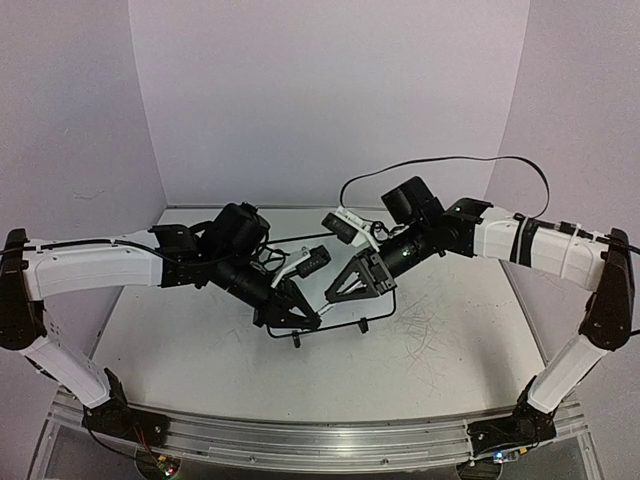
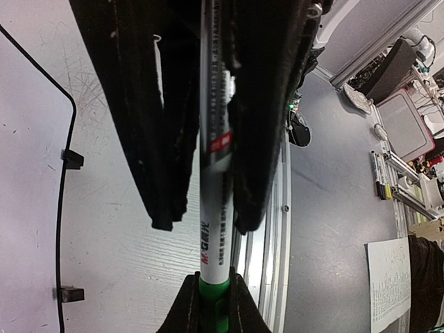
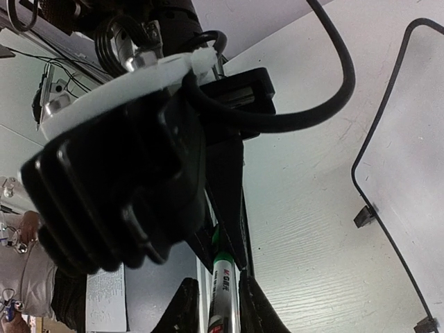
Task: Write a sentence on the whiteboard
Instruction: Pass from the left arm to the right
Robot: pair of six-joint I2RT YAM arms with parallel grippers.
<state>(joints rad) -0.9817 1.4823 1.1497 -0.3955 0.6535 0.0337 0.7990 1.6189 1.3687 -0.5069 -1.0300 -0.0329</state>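
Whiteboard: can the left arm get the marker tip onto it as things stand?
Probably not yet. The right end effector grips the marker, but the left end effector clamps its green end, blocking the tip. The whiteboard lies close beside.

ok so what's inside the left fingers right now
The green end of a white marker is clamped between the left fingers. Its barrel runs on between the right fingers. Both tips of the marker are covered or out of frame.
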